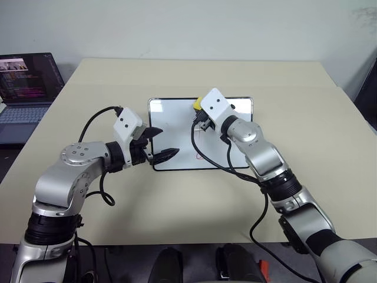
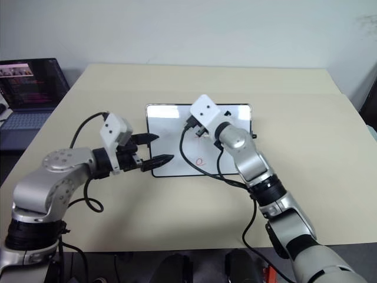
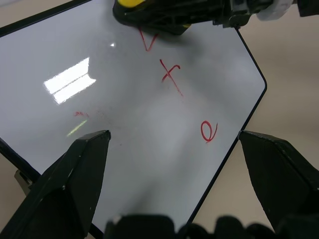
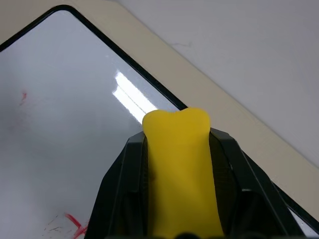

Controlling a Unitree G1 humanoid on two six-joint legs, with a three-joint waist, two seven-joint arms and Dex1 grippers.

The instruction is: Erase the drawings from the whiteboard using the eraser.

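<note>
The whiteboard (image 1: 177, 121) lies flat in the middle of the table, black-framed. The drawings are red: a part-covered zigzag (image 3: 148, 41), a cross (image 3: 171, 75) and a small "e" loop (image 3: 209, 131). A faint red smudge (image 3: 79, 114) lies apart from them. My right gripper (image 4: 177, 137) is shut on the yellow eraser (image 4: 179, 169) and holds it over the board's far middle, at the zigzag's top; whether it touches I cannot tell. The eraser (image 1: 198, 106) peeks out yellow beside the white wrist. My left gripper (image 1: 161, 142) is open and empty at the board's near-left corner.
An open laptop (image 1: 23, 88) sits off the table's far left. Black cables loop from both wrists, the right one hanging over the board's near edge (image 1: 206, 159). The beige table (image 1: 306, 118) stretches wide to the right of the board.
</note>
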